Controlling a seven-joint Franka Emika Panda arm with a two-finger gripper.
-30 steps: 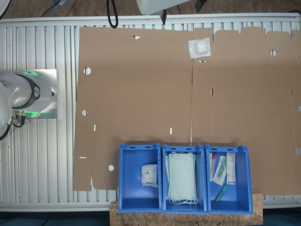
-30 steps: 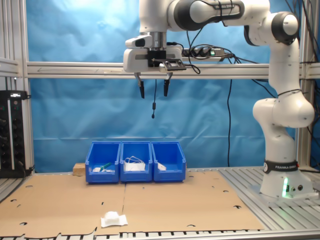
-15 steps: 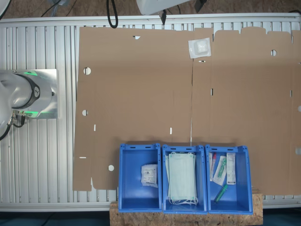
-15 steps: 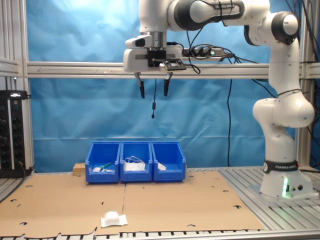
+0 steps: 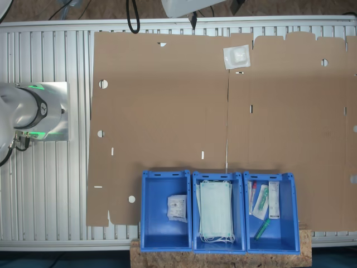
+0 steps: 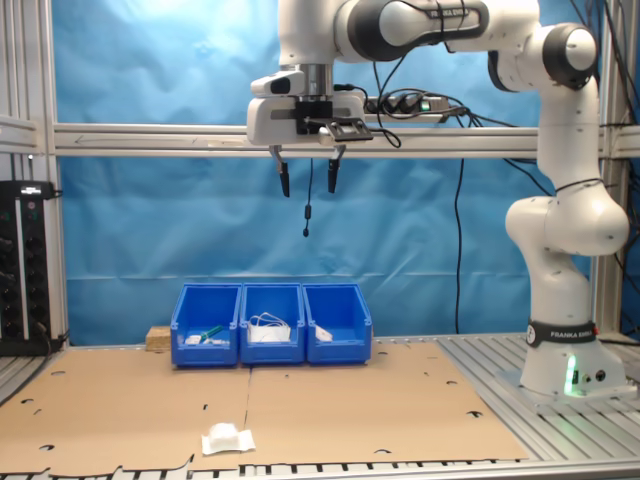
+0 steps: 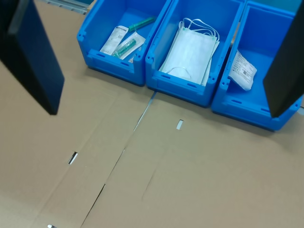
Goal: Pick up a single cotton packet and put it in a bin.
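Note:
The cotton packet [image 5: 237, 57] [image 6: 228, 439] is a small white square with a brighter pad at its centre. It lies flat on the brown cardboard, near the edge opposite the bins. My gripper [image 6: 307, 186] hangs high above the table, far from the packet, open with nothing between its fingers. In the wrist view the gripper [image 7: 164, 114] looks down on bare cardboard in front of the bins, its dark fingers [image 7: 33, 61] wide apart. Three blue bins [image 5: 165, 175] [image 6: 272, 292] [image 7: 180, 85] stand side by side in a row.
One end bin holds a white packet with printed text [image 5: 177, 207] [image 7: 243, 70], the middle one face masks [image 5: 216, 211] [image 7: 190, 47], the other end bin several small wrapped items [image 5: 262, 204] [image 7: 124, 40]. The robot base [image 5: 33, 111] [image 6: 570, 365] stands on the slatted metal table beside the cardboard [image 5: 167, 111].

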